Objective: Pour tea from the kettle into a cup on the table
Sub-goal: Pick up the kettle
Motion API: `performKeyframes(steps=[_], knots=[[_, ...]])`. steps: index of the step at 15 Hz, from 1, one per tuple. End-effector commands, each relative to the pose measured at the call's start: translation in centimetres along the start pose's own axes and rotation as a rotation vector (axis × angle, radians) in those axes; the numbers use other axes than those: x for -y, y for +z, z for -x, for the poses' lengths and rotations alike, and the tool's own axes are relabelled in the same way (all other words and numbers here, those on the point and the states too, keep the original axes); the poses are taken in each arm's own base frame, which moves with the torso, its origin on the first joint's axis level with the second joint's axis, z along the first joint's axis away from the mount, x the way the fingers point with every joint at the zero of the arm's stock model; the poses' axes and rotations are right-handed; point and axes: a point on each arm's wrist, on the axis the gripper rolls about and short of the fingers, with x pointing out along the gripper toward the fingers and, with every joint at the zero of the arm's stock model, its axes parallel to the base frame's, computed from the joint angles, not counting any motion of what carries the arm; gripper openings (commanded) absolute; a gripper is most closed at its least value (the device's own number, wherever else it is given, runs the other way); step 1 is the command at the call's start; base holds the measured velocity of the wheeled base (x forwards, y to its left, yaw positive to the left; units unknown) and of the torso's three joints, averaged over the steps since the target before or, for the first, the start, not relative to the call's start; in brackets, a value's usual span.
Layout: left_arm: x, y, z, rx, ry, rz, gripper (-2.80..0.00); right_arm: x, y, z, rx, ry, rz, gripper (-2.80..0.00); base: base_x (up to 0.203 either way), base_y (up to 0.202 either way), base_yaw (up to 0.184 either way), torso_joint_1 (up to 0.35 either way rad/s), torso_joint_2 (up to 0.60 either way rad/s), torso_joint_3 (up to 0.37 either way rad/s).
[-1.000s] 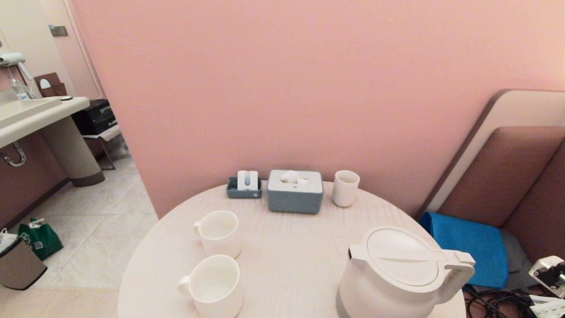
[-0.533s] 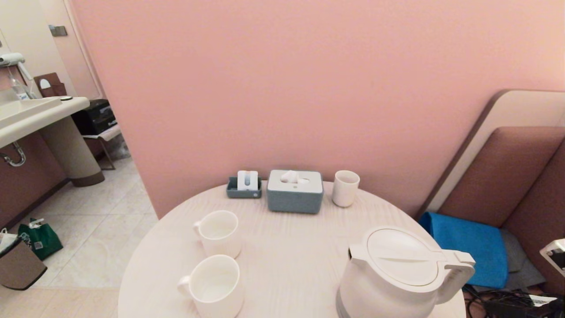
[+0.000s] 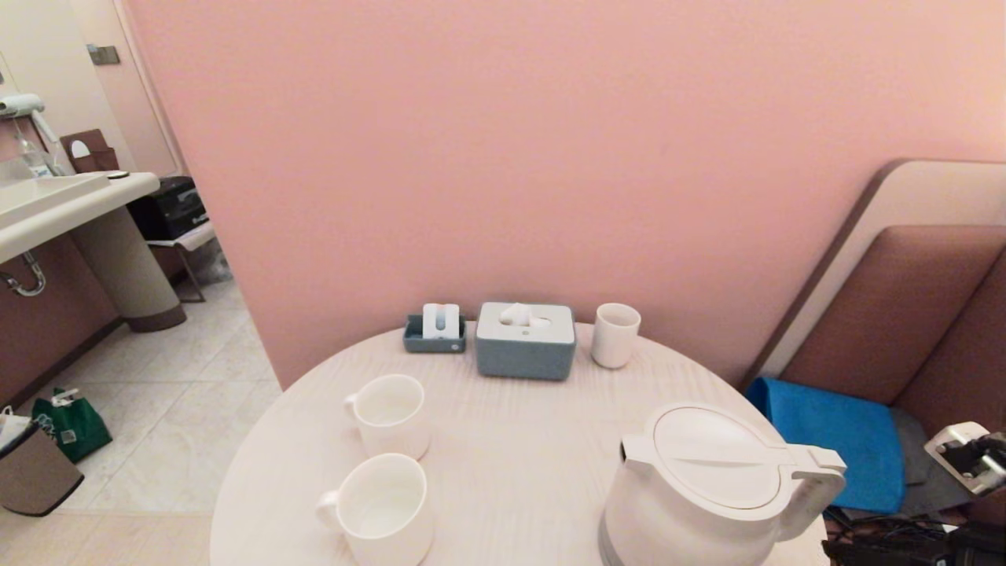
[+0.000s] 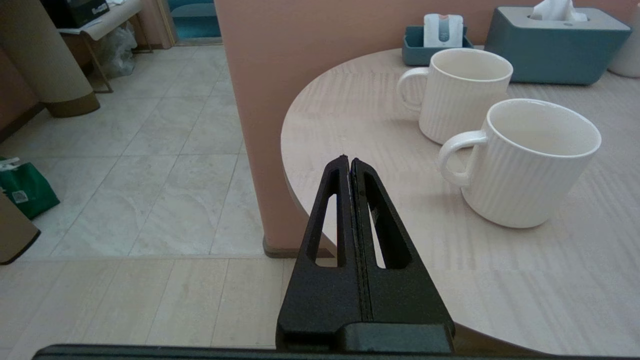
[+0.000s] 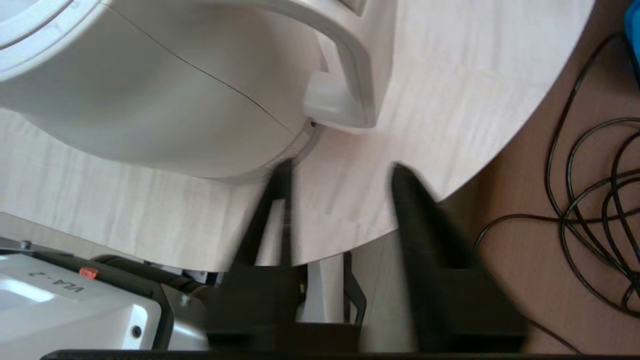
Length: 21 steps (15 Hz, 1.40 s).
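On the table, kettle sits right of two mugs; tissue box, tumbler and small tray lie behind.

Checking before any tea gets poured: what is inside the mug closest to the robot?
The near cup looks empty: bare white inner wall in both views, bare bottom from the head camera. From the left wrist, its rim hides the bottom.

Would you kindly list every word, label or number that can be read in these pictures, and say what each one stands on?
"VLA-2": a label, seen upside down, on the white robot housing below the table in the right wrist view.
White label on the green bag on the floor: too small to read.
Small white item in the blue-grey tray: markings too small to read.
The kettle, both mugs and the tissue box: no readable text.
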Motion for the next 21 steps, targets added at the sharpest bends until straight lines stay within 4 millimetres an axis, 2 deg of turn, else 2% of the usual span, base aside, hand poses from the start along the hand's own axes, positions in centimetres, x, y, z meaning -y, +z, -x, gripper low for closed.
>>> performKeyframes(steps=[1,6,9,13,21], knots=[[0.0,0.0,0.0,0.001,0.001,0.000,-2.80,0.0,0.1,-0.3,-0.013,0.004,0.001,0.00,0.000,0.000,0.000,0.000,0.00,0.000],[0.0,0.0,0.0,0.001,0.000,0.000,-2.80,0.3,0.2,-0.9,-0.009,-0.052,-0.001,0.00,0.000,0.000,0.000,0.000,0.00,0.000],[0.0,0.0,0.0,0.001,0.000,0.000,-2.80,0.8,0.4,-2.1,0.028,-0.119,-0.004,0.00,0.000,0.000,0.000,0.000,0.00,0.000],[0.0,0.0,0.0,-0.001,0.000,0.000,-2.80,1.0,0.5,-3.0,0.029,-0.120,-0.014,0.00,0.000,0.000,0.000,0.000,0.00,0.000],[0.0,0.0,0.0,0.001,0.000,-0.001,-2.80,1.0,2.1,-3.8,0.134,-0.109,-0.006,0.00,0.000,0.000,0.000,0.000,0.00,0.000]])
